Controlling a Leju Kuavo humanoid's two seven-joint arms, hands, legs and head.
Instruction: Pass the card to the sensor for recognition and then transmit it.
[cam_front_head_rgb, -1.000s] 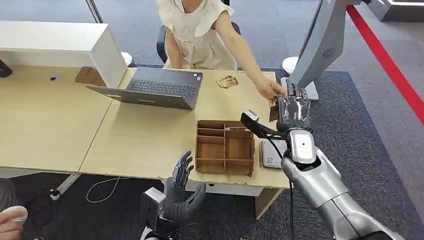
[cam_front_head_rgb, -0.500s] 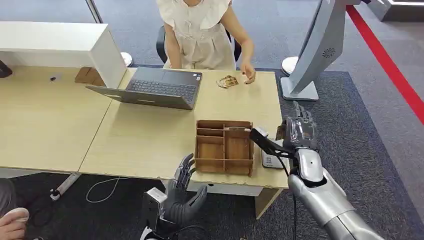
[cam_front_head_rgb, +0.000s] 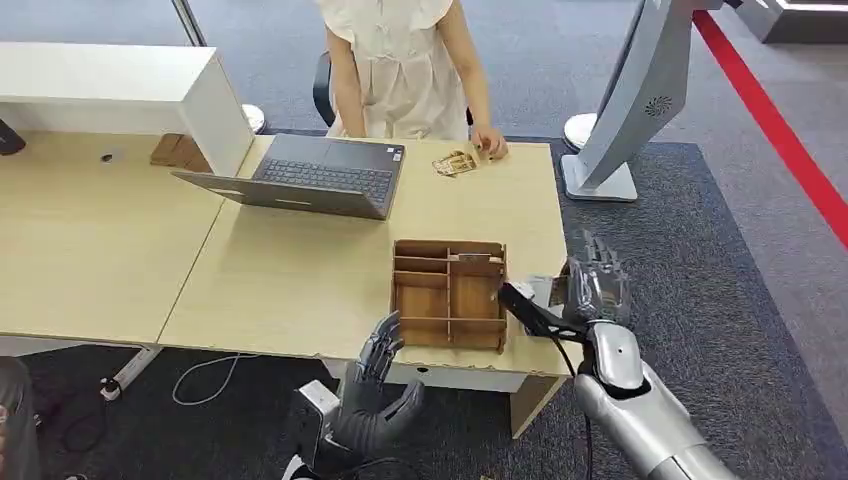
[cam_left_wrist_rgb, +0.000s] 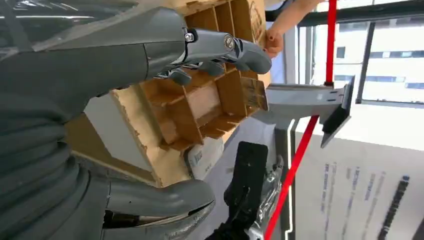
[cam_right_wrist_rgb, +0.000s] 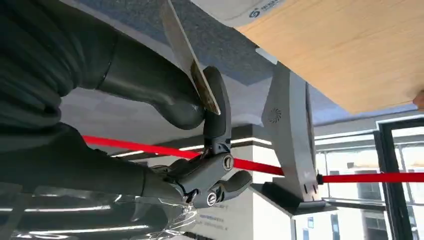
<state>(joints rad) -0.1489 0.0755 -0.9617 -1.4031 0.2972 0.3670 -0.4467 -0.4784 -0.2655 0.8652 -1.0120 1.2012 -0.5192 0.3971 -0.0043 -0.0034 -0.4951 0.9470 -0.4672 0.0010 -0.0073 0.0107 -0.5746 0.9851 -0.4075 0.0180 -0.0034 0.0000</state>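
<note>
My right hand (cam_front_head_rgb: 592, 285) hovers over the table's near right corner, pinching a thin card (cam_right_wrist_rgb: 189, 57) between thumb and finger. The card stands edge-on above the right side of the white sensor (cam_right_wrist_rgb: 240, 9), a flat white reader lying beside the wooden organiser box (cam_front_head_rgb: 450, 292); whether they touch I cannot tell. The sensor (cam_left_wrist_rgb: 202, 156) also appears in the left wrist view next to the box. My left hand (cam_front_head_rgb: 378, 392) hangs in front of the table's near edge, fingers spread, holding nothing.
A person sits at the far side with a hand (cam_front_head_rgb: 490, 146) on the table (cam_front_head_rgb: 290, 270) near a few loose cards (cam_front_head_rgb: 455, 162). An open laptop (cam_front_head_rgb: 310, 178) lies at the back. A grey stand (cam_front_head_rgb: 630, 100) rises right of the table.
My right hand, which met the person's hand at the far right a second ago, has drawn back and down to the near corner with the card. The person's arm withdrew. My left hand shifted slightly sideways.
</note>
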